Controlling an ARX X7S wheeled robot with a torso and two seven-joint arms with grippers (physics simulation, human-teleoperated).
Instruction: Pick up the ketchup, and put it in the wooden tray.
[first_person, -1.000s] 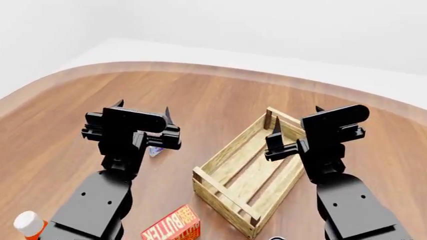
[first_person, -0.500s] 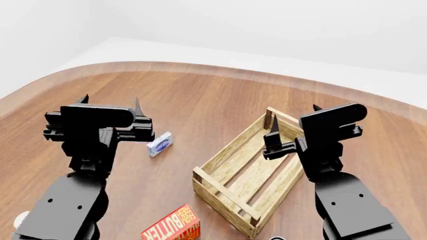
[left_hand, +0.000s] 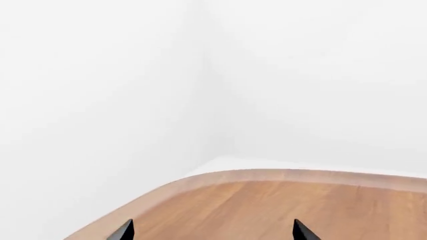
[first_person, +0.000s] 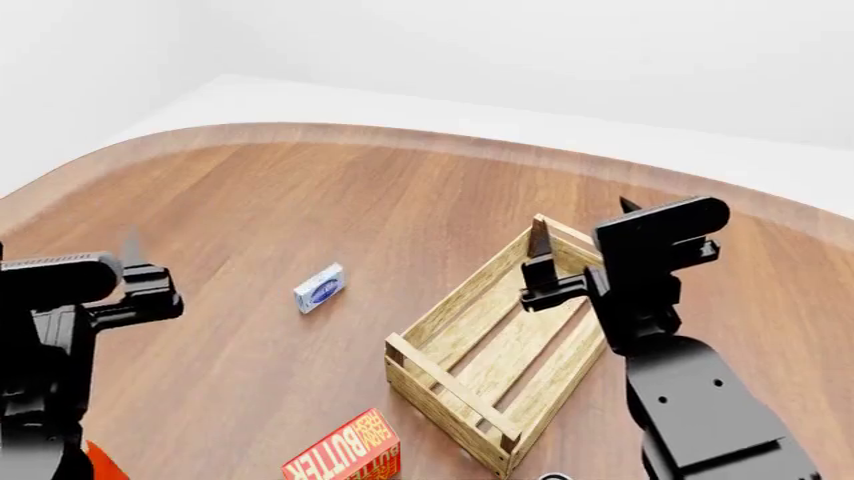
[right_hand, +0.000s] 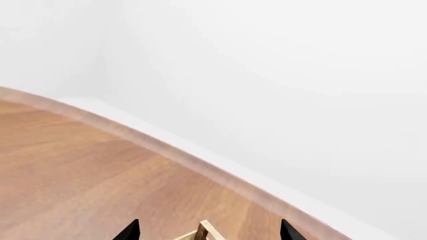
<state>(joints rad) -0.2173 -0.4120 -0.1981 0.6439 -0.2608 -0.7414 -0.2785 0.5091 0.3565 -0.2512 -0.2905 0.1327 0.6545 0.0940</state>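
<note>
The ketchup (first_person: 103, 462) shows only as an orange-red sliver at the head view's bottom left, mostly hidden behind my left arm. The wooden tray (first_person: 457, 300), a pale slatted crate, lies empty at centre right on the table. My left gripper (first_person: 67, 255) is open and empty at the far left, above and beyond the ketchup. In the left wrist view its fingertips (left_hand: 123, 231) stand wide apart over bare table. My right gripper (first_person: 583, 225) is open and empty over the tray's far end. One tray corner post (right_hand: 202, 230) shows between its fingertips (right_hand: 130, 231).
A red-yellow butter box (first_person: 344, 450) lies at the front, left of the tray. A small blue-white packet (first_person: 319, 288) lies between my left gripper and the tray. The table's curved edge (first_person: 400, 135) runs along the back, with a white wall behind.
My left arm has swung far to the left and nearer, uncovering the blue-white packet and covering the ketchup's white cap. The right arm has barely moved.
</note>
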